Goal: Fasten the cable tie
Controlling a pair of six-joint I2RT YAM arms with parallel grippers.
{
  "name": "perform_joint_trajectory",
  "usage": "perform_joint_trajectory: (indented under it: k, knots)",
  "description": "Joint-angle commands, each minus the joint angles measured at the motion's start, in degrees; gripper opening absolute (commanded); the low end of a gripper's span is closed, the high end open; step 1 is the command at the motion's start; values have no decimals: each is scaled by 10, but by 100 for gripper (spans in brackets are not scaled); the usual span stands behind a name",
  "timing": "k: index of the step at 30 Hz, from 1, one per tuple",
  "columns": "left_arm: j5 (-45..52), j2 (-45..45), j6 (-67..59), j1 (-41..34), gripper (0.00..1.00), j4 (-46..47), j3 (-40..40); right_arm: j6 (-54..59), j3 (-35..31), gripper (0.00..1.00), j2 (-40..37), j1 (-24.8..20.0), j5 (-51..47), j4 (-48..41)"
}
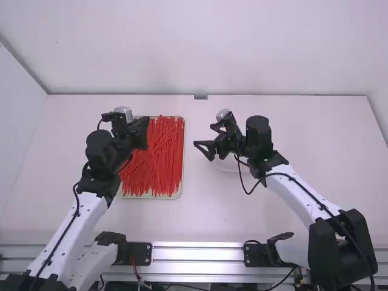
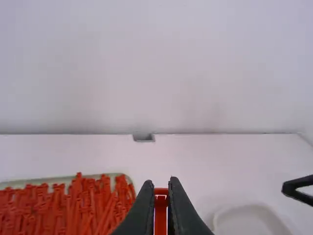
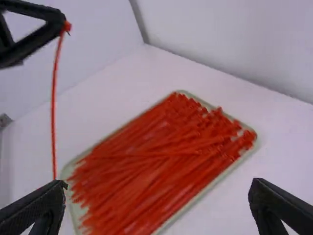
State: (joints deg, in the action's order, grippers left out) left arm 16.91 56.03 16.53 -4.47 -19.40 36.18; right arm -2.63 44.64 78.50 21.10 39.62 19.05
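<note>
Hanging from the left jaws, which are clamped on its upper end, one red cable tie is held above the tray, ahead of the right jaws, which are spread apart; pickup is judged done, handover to the right jaws and placing outstanding.

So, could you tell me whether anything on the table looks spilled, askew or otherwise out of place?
Nothing stands out. The red cable ties lie heaped on their tray, none visibly spilled onto the table, and one tie hangs from the left gripper, as the task needs.
</note>
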Motion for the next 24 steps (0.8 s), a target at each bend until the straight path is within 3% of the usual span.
perform_joint_trajectory:
  k: [1, 5, 13, 24]
  knots:
    - [24, -2, 23, -7, 2, -11, -5, -44, 15, 100, 3, 11, 10, 19]
    - [61, 16, 21, -41, 2, -60, -5, -83, 15, 100, 3, 31, 9, 63]
    - [17, 53, 32, -104, 2, -125, -5, -91, 15, 100, 3, 72, 0, 121]
    - [16, 83, 36, -160, 2, -248, -5, -91, 15, 99, 3, 133, -138, 138]
